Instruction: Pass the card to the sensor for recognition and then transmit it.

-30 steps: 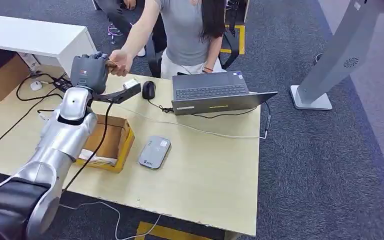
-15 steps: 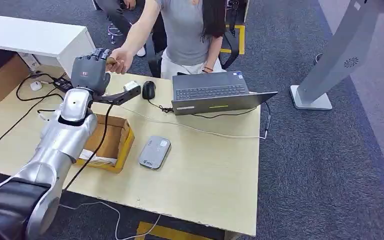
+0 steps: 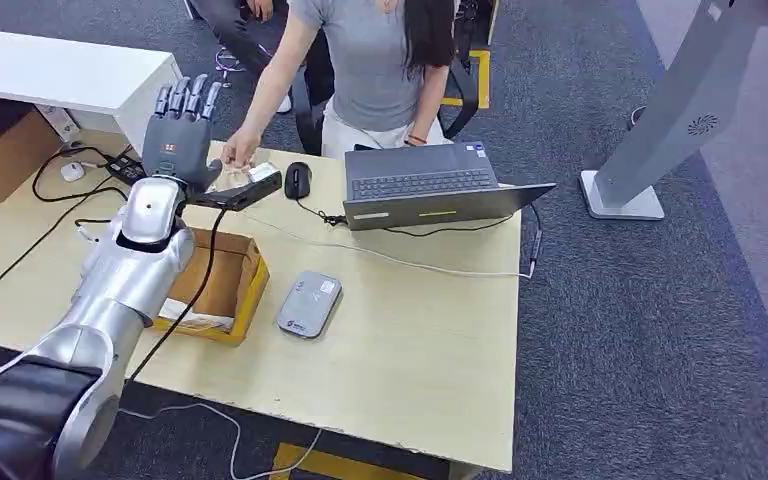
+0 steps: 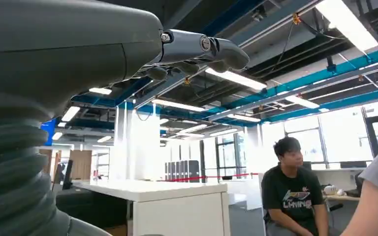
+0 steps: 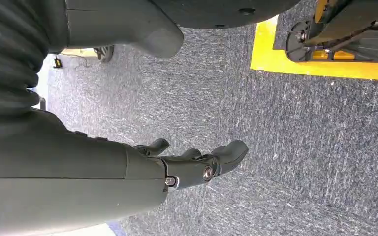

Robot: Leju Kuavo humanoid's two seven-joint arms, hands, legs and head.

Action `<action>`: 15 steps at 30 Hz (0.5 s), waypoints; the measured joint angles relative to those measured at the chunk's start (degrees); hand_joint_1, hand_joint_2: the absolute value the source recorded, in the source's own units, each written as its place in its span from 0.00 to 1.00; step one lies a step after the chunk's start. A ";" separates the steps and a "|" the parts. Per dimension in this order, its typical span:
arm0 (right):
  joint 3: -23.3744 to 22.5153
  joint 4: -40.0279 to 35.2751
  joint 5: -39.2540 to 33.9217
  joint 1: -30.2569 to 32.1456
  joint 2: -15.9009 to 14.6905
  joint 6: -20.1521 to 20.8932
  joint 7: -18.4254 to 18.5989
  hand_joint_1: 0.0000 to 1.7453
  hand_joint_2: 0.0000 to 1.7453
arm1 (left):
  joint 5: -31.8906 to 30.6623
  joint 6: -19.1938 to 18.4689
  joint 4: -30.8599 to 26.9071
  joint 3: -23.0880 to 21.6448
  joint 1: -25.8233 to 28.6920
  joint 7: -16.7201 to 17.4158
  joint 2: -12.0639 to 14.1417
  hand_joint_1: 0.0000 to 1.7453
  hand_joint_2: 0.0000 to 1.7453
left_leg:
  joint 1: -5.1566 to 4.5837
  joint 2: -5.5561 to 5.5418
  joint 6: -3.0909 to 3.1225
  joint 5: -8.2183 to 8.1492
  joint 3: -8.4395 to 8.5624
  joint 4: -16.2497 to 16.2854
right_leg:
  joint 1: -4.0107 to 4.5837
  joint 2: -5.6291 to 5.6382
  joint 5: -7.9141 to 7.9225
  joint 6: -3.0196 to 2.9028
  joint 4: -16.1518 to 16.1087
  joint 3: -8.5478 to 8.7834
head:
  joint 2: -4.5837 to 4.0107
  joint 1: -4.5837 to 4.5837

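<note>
My left hand (image 3: 182, 130) is raised over the table's far left edge, fingers straight and spread, holding nothing; its dark fingers (image 4: 197, 49) show against the ceiling in the left wrist view. A person's hand (image 3: 239, 148) is just to its right, lowered to the table edge; I cannot tell whether the card is in it. The grey card sensor (image 3: 309, 303) lies flat mid-table, well in front of my hand. My right hand (image 5: 192, 164) hangs over the carpet, fingers loosely apart with nothing in them.
An open cardboard box (image 3: 216, 285) sits under my left forearm. A laptop (image 3: 430, 185) and a black mouse (image 3: 298, 179) stand at the table's far side, with cables across it. The person (image 3: 370, 60) sits behind the table. A white desk (image 3: 60, 75) is far left.
My left hand has opened its fingers and let go of the card. The person's hand, which met mine up high, has moved down to the table edge.
</note>
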 joint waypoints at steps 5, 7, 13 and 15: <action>0.00 0.00 -0.72 0.06 -0.02 -0.09 -0.39 0.00 1.00 | 3.96 2.20 -3.35 0.92 2.95 -2.29 0.22 0.00 1.00 | 0.00 0.02 0.00 0.00 0.00 0.00 | 0.00 0.01 0.00 0.00 0.00 0.00 | 0.00 0.00; 0.00 0.00 -1.42 0.12 -0.02 -0.18 -0.74 0.00 1.00 | 6.52 2.56 -7.55 1.70 6.12 -3.74 0.48 0.00 1.00 | 0.00 0.03 0.00 -0.01 0.00 0.00 | 0.00 0.03 -0.01 0.00 0.00 0.00 | 0.00 -0.02; -0.72 -0.04 -5.51 0.82 0.02 -1.27 -1.62 0.00 1.00 | 7.65 1.84 -34.77 3.06 29.13 -6.67 1.31 0.00 1.00 | -0.08 0.37 0.02 -0.30 0.13 -0.04 | -0.09 0.33 -0.18 0.01 -0.04 -0.01 | 0.00 -0.02; -1.11 -0.04 -6.21 1.23 0.02 -1.38 -1.83 0.00 1.00 | 5.78 3.36 -41.94 3.13 37.89 -6.65 1.33 0.00 1.00 | -0.08 0.43 0.03 -0.38 0.09 -0.04 | -0.09 0.36 -0.25 -0.01 -0.06 -0.06 | 0.00 -0.02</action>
